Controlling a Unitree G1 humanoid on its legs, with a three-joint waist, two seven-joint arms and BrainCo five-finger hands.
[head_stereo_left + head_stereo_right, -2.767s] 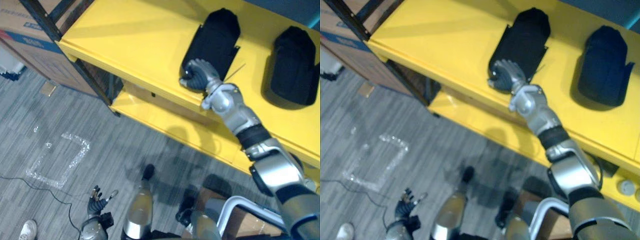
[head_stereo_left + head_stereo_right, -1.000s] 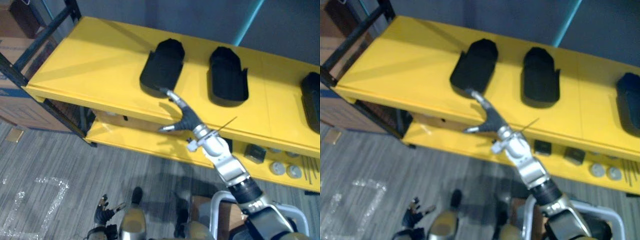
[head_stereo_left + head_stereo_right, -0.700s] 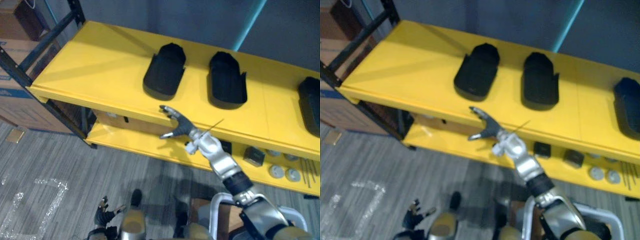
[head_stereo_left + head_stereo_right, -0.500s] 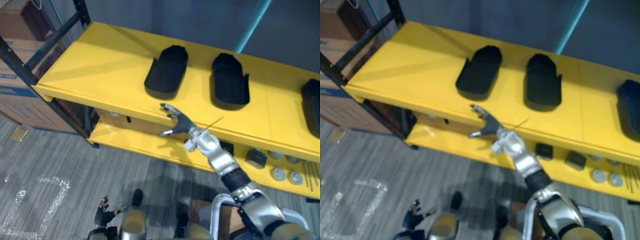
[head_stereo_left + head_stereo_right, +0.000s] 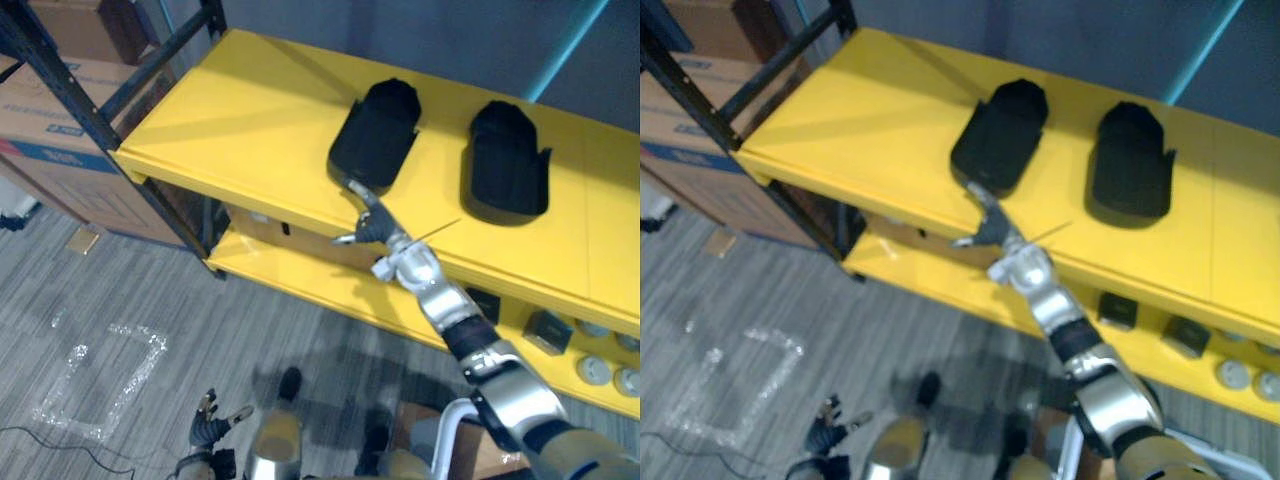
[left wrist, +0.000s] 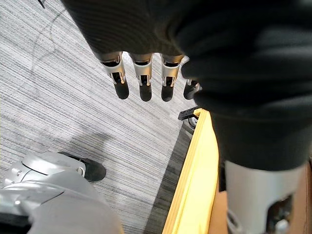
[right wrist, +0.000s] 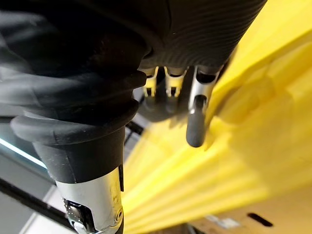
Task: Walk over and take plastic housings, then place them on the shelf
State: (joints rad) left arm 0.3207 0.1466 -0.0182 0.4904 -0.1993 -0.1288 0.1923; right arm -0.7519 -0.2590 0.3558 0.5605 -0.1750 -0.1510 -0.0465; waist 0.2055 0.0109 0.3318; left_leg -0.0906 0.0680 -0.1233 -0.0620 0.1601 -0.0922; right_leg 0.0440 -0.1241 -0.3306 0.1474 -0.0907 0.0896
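Housings: two, black. You had housing one and housing two lying side by side on the top deck of the shelf.
Right hand: fingers straight and spread, empty, at housing one's near end; contact could not be told.
Left hand: low over the floor, fingers loose, empty.
Status, judged: these two looked placed; you had only withdrawal, or a further fetch, left.

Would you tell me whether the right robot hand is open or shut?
Open: the right robot hand has straight fingers and thumb spread apart, at the near end of the left housing on the yellow shelf.
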